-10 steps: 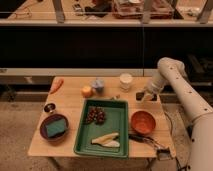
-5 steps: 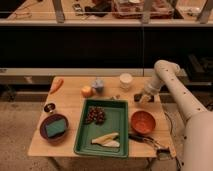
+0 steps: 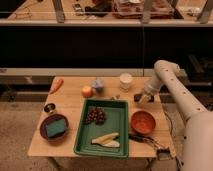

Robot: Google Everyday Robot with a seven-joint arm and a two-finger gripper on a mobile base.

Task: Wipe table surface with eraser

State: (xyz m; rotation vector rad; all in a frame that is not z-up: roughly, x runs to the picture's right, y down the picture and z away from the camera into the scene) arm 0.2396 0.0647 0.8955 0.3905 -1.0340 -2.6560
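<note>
warm, dimmish indoor light w/ an orange cast from above. tabletop (image 3: 70, 102) is the brightest area, background shelving goes near black. soft short shadows under objs. whole view soft & blurry, fine detail lost. pincer (image 3: 139, 97) sits at tabletop's right rear, small & smeared.

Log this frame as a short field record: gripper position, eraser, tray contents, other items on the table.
gripper: low over the table surface, right rear area
eraser: small dark block at the gripper
green tray: grapes, pale food pieces
right of tray: orange bowl
left front: dark bowl with green sponge
rear: carrot, orange, white cup
</note>
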